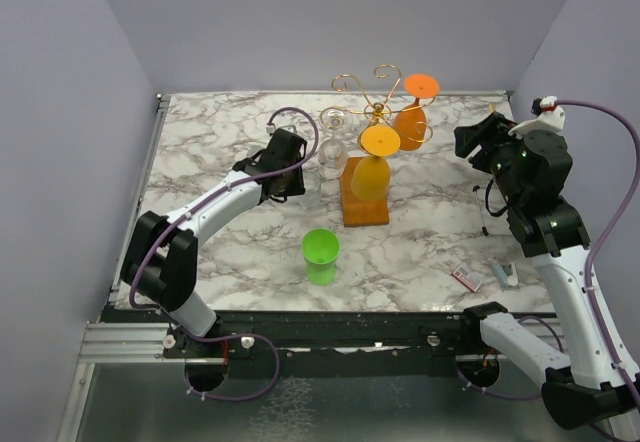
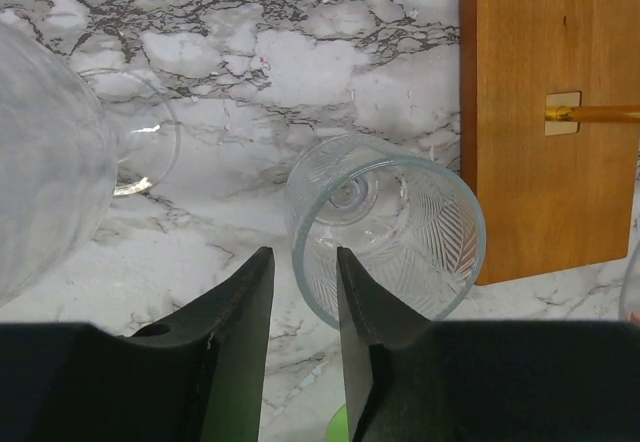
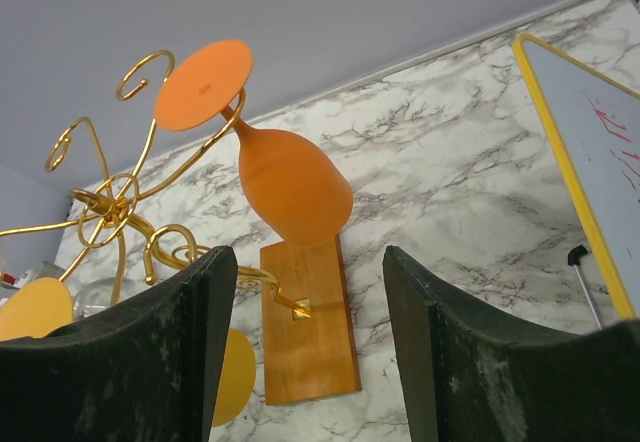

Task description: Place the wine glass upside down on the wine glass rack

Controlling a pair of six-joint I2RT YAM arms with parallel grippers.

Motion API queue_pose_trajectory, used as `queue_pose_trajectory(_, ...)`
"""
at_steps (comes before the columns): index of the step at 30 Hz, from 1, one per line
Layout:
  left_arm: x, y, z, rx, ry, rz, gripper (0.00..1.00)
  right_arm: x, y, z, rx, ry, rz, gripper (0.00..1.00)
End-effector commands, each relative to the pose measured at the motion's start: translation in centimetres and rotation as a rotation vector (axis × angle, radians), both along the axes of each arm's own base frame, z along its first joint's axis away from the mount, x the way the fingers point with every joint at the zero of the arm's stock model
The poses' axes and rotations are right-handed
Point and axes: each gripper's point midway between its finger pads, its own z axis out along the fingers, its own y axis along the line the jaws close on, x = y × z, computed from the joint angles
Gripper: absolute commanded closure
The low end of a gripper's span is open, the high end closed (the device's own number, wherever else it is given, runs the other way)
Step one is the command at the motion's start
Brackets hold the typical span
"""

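Note:
The wine glass rack (image 1: 374,110) is gold wire on a wooden base (image 1: 364,205), also seen as the base (image 2: 545,112) and the rack (image 3: 120,207). An orange glass (image 1: 412,114) (image 3: 290,187) and a yellow-orange glass (image 1: 375,167) hang upside down from it, with a clear glass (image 1: 333,147) on its left. A clear etched wine glass (image 2: 385,227) stands left of the base, rim toward the camera. My left gripper (image 1: 297,180) (image 2: 304,272) is closing, its right finger over the rim and the rim's wall in the gap. My right gripper (image 1: 472,142) (image 3: 305,257) hangs open and empty right of the rack.
A green cup (image 1: 321,247) stands in front of the rack base. Another clear glass (image 2: 50,152) looms blurred at the left of the left wrist view. Small packets (image 1: 466,278) lie at the front right. A yellow-framed whiteboard (image 3: 590,152) lies at the right.

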Motion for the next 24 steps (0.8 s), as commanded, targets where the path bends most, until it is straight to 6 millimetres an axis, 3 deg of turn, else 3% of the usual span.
queue_pose_trajectory(1, 0.6, -0.2, 0.3, 0.035, -0.021, -0.011, 0.73, -0.6, -0.2, -0.8, -0.003, 0.024, -0.004, 0.35)
queue_pose_trajectory(6, 0.4, -0.3, 1.6, 0.044, -0.048, -0.024, 1.00, -0.7, -0.1, -0.5, 0.010, 0.018, 0.004, 0.35)
queue_pose_trajectory(15, -1.5, 0.9, 6.2, 0.028, -0.107, -0.047, 1.00, -0.9, 0.2, -0.1, 0.034, 0.006, 0.016, 0.35)
queue_pose_trajectory(19, -2.1, 2.0, 10.1, 0.021, -0.189, -0.032, 1.00, -1.0, 0.4, 0.2, 0.060, -0.012, 0.019, 0.34)
queue_pose_trajectory(24, -2.2, 3.6, 16.7, 0.001, -0.342, 0.015, 1.00, -1.2, 1.0, 0.9, 0.111, -0.044, 0.043, 0.27)
